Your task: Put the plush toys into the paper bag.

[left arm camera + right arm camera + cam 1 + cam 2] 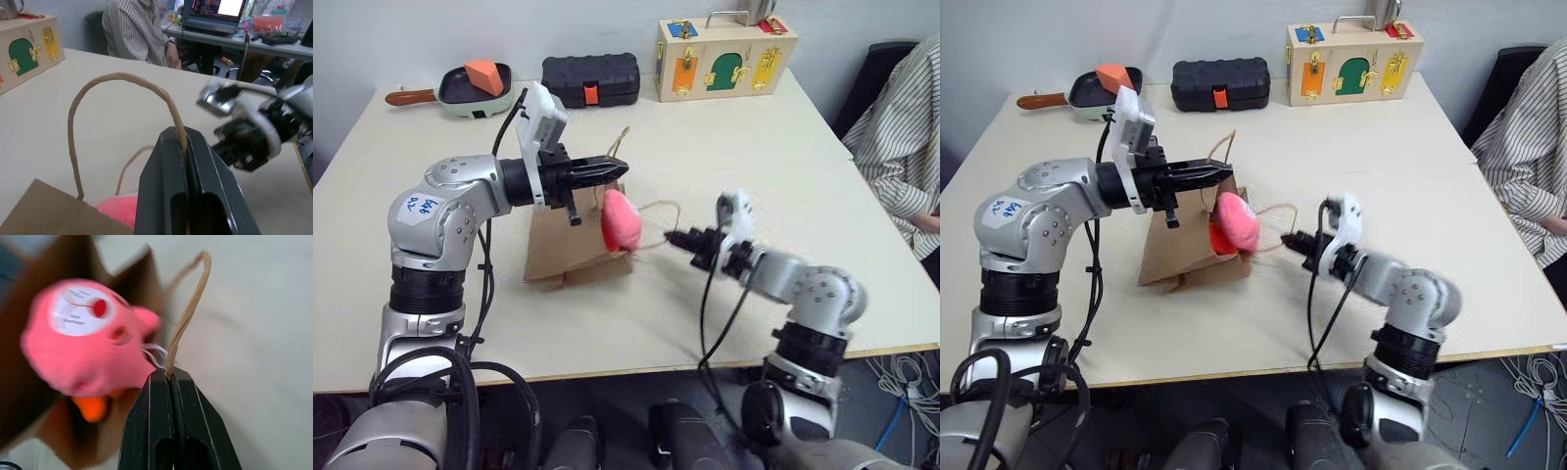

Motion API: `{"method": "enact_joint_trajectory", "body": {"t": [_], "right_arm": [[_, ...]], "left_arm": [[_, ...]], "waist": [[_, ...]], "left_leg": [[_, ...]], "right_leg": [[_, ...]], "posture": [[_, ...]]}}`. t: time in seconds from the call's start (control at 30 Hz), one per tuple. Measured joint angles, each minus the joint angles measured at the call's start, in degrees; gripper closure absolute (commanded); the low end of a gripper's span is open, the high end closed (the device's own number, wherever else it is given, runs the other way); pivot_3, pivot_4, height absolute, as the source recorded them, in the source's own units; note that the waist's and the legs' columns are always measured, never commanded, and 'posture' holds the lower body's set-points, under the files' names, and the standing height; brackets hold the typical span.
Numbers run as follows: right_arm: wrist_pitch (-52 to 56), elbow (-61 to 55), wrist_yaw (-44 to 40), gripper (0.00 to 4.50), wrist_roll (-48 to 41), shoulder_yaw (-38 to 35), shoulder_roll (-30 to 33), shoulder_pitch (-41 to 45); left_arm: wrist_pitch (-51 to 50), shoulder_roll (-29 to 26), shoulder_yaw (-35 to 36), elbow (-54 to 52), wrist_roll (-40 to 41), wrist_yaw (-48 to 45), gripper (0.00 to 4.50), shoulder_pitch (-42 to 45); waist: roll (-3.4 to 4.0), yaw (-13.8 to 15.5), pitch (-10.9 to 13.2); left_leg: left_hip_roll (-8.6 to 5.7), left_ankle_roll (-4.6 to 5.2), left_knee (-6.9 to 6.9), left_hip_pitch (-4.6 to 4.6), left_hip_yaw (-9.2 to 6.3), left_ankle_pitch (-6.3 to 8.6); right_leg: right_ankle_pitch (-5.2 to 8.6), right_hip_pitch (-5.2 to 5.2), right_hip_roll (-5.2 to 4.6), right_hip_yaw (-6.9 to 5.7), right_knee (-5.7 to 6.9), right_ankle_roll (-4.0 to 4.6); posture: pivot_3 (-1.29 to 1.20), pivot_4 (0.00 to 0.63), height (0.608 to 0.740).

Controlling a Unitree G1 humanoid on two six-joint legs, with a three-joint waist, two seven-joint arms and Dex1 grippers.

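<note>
A beige table (724,176) is seen w/ a brown paper bag (570,245) near its middle, the mouth turned twd the right gripper (672,238). One twine handle is pinched by the left gripper (619,167), jaws pressed together on it, the other handle likewise by the right gripper. A pink plush toy (621,220) is lodged at the bag mouth, an orange plush toy (92,407) glimpsed under it
</note>
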State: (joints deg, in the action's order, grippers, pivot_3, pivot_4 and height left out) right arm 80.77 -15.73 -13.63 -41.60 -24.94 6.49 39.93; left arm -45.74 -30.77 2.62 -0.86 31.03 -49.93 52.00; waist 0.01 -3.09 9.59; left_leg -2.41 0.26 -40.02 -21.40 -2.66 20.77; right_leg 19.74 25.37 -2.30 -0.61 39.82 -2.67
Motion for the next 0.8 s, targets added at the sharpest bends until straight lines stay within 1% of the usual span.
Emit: {"method": "enact_joint_trajectory", "body": {"t": [0.1, 0.2, 0.3, 0.43, 0.5, 0.6, 0.73, 0.8], "right_arm": [[-1.71, -3.11, -3.93, 4.49, -2.24, 2.42, 6.07, 3.48], [-2.4, -3.0, -7.33, 4.49, -3.22, 3.32, 13.65, 6.94], [-5.88, -3.03, -11.54, 4.49, -3.14, 4.96, 21.73, 10.61], [-12.09, -3.32, -17.09, 4.49, -1.03, 10.32, 29.86, 10.83], [-14.17, -3.2, -18.5, 4.49, -0.27, 11.57, 32.19, 11.05], [-16.12, -3.15, -19.64, 4.49, 0.21, 13.13, 34.04, 11.0], [-21.16, -3.89, -22.36, 4.49, 3.61, 17.14, 37.75, 6.7], [-22.8, -3.72, -23.43, 4.49, 4.65, 17.89, 38.93, 6.37]], "left_arm": [[-0.03, 0.67, 1.37, 0.16, 1.12, 0.76, 4.5, 1.99], [0.0, 0.79, 2.33, 0.51, 2.02, 1.78, 4.5, 3.51], [0.15, 1.07, 4.25, 1.02, 2.73, 3.01, 4.5, 3.87], [0.23, 1.57, 5.43, 0.78, 3.6, 4.31, 4.5, 3.57], [0.29, 1.68, 5.57, -0.08, 3.79, 4.99, 4.5, 2.52], [0.54, 2.13, 5.79, -0.57, 3.98, 6.14, 4.5, 0.87], [2.2, 1.58, 5.91, -0.6, 3.54, 6.93, 4.5, -2.9], [2.37, 0.73, 6.43, -0.41, 3.35, 7.54, 4.5, -4.33]], "waist": [[0.0, 0.02, 0.0], [-0.01, 0.09, 0.01], [-0.02, 0.18, 0.01], [-0.06, 0.48, 0.03], [-0.07, 0.72, 0.04], [-0.08, 1.29, 0.05], [-0.12, 1.67, 0.07], [-0.15, 1.67, 0.1]], "left_leg": [[0.04, -0.02, 0.05, 0.01, -0.01, -0.01], [0.03, -0.02, 0.07, -0.01, 0.03, -0.02], [0.05, -0.02, 0.1, -0.01, 0.03, -0.02], [0.06, -0.01, 0.11, -0.04, 0.1, -0.02], [0.07, -0.01, 0.1, -0.04, 0.1, -0.02], [0.09, -0.01, 0.07, -0.04, 0.1, -0.02], [0.07, 0.0, 0.05, -0.11, 0.09, -0.02], [0.07, 0.01, 0.03, -0.15, 0.08, -0.03]], "right_leg": [[0.0, 0.0, 0.02, -0.03, -0.05, 0.0], [0.0, 0.0, 0.01, 0.0, -0.08, 0.0], [0.0, 0.0, 0.02, -0.01, -0.16, 0.0], [0.0, 0.0, 0.03, 0.03, -0.21, 0.0], [0.0, 0.0, 0.03, 0.03, -0.21, 0.0], [0.0, 0.0, 0.03, 0.02, -0.25, 0.0], [-0.01, -0.01, 0.02, 0.02, -0.31, -0.01], [-0.02, 0.01, 0.02, 0.01, -0.33, -0.03]], "posture": [[0.0, 0.15, 0.74], [0.0, 0.15, 0.74], [0.0, 0.15, 0.74], [0.0, 0.15, 0.74], [0.0, 0.15, 0.74], [0.0, 0.15, 0.74], [0.0, 0.15, 0.74], [0.0, 0.15, 0.74]]}}
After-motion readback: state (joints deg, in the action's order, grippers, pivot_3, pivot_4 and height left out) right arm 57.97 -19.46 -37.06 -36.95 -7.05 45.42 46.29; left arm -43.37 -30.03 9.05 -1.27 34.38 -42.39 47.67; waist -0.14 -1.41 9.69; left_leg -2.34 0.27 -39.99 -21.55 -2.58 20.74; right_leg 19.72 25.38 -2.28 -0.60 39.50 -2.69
